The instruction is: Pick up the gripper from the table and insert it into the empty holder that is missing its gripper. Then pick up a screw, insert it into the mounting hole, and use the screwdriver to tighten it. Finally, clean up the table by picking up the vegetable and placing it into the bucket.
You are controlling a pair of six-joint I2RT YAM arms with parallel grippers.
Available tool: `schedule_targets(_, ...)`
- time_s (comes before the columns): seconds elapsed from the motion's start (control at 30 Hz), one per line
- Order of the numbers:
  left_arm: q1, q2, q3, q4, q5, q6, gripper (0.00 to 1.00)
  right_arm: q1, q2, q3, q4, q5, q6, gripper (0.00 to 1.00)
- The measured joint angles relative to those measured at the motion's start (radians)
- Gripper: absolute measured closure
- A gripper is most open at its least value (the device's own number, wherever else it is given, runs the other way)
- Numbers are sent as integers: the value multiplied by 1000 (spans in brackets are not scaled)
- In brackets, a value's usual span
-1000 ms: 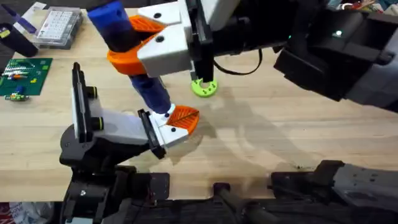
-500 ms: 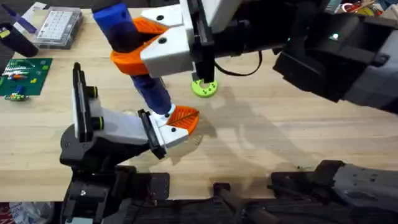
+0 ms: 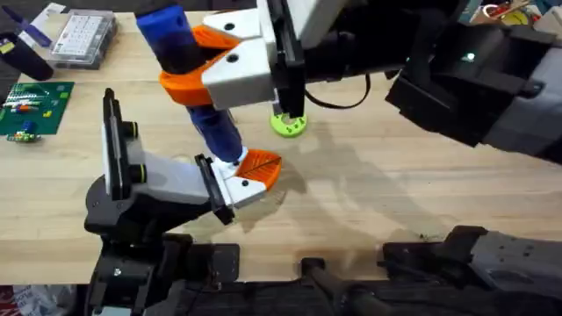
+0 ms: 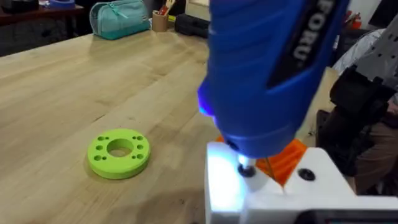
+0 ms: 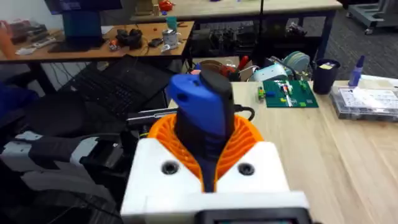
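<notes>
My right gripper (image 3: 215,63) is shut on the blue screwdriver (image 3: 211,114), its white fingers and orange ribbed pads (image 5: 168,134) clamped round the body (image 5: 202,112). The screwdriver leans down to the right. Its bit (image 4: 247,169) touches the white holder (image 3: 230,186) at the end of my left arm, and its white light glows there. The orange gripper (image 3: 261,164) sits in that holder, and it shows beside the bit (image 4: 289,158). My left gripper (image 3: 235,183) is held above the table. The screw is hidden under the bit. The vegetable and bucket are out of view.
A lime-green ring with holes (image 3: 288,125) lies on the wood just right of the screwdriver, also in the left wrist view (image 4: 118,152). A green circuit board (image 3: 35,107) and a clear parts box (image 3: 83,37) sit at the far left.
My right gripper and the screwdriver's top end have drifted slightly to the right. The bit stays on the holder, and the left arm has not moved.
</notes>
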Motion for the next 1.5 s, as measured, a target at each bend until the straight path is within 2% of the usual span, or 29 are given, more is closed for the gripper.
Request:
schedule_targets(0.17, 0, 0, 0, 1, -1, 1, 985, 0, 0, -14, 48, -1, 12, 948)
schedule_targets(0.4, 0, 0, 0, 1, 0, 1, 985, -1, 3, -35, 287, 20, 90, 947)
schedule_targets(0.5, 0, 0, 0, 1, -1, 1, 985, -11, 3, -26, 286, 24, 122, 947)
schedule_targets(0.87, 0, 0, 0, 1, 0, 1, 985, -59, 3, 93, 158, 29, 145, 947)
schedule_targets(1.0, 0, 0, 0, 1, -1, 1, 985, -76, 3, 140, 15, 41, 109, 948)
schedule_targets(1.2, 0, 0, 0, 1, 0, 1, 985, -83, 3, 189, -274, 150, -73, 947)
schedule_targets(1.5, 0, 0, 0, 1, 0, 1, 985, -115, 3, 210, -430, 309, -365, 946)
